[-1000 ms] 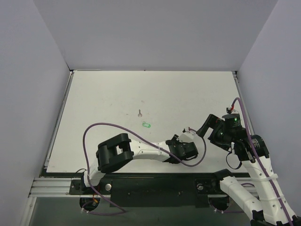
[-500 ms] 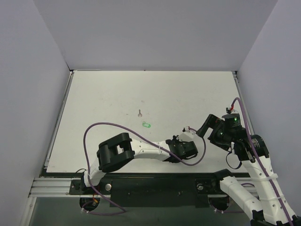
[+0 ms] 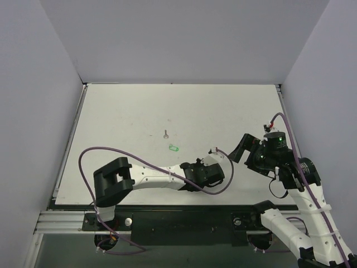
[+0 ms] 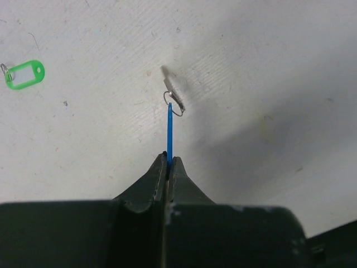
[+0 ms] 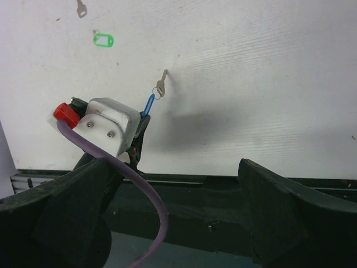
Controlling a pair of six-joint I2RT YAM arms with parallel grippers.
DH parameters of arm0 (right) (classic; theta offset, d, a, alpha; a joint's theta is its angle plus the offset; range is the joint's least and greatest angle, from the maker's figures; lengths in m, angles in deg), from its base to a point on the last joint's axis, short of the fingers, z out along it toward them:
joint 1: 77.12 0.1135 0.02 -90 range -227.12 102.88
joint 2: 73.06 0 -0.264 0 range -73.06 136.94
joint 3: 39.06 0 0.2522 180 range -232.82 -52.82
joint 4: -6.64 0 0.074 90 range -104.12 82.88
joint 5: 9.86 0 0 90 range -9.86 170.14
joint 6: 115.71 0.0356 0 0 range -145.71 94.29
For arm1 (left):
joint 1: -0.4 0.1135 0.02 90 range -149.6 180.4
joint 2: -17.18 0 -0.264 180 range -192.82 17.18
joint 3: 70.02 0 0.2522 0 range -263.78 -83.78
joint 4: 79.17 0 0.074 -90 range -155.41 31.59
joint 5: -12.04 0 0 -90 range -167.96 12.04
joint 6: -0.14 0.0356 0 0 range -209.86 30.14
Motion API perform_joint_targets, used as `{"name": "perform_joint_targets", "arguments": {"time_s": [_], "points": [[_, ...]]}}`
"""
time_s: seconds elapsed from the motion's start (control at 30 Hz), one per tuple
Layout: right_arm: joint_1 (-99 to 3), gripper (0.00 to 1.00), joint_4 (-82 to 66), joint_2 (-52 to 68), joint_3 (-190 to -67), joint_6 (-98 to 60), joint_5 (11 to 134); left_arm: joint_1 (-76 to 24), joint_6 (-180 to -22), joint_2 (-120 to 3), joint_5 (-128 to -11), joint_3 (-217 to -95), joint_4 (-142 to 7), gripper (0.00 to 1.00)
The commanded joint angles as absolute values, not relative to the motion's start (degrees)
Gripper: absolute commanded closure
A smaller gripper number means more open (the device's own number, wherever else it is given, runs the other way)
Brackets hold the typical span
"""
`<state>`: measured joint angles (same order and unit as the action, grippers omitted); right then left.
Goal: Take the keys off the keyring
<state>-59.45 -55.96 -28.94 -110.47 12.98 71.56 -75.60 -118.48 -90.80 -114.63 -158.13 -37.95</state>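
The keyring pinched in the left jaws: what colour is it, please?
The keyring is bright blue, seen most clearly in the left wrist view.

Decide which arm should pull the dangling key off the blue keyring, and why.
Right, most likely. The left hand is shut on the keyring, presenting it; the right hand is open, empty and facing the key.
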Motion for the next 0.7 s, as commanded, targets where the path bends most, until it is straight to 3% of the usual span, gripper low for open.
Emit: {"name": "perform_joint_targets", "arguments": {"time_s": [0.0,0.43,0.67], "points": [[-59.4,0.04,-55.6,-27.1,-112.1,11.5,68.3,-76.0,-115.6,-81.6,-110.5,-157.3,-39.8,1.0],[-59.4,0.0,-40.5,-28.6,-112.2,16.9,49.1,-75.8,-114.0,-66.2,-94.9,-159.2,-31.7,1.0],[-59.3,0.01,-21.3,-28.5,-110.3,29.6,37.6,-75.9,-111.8,-56.0,-83.5,-159.7,-30.8,1.0]]}}
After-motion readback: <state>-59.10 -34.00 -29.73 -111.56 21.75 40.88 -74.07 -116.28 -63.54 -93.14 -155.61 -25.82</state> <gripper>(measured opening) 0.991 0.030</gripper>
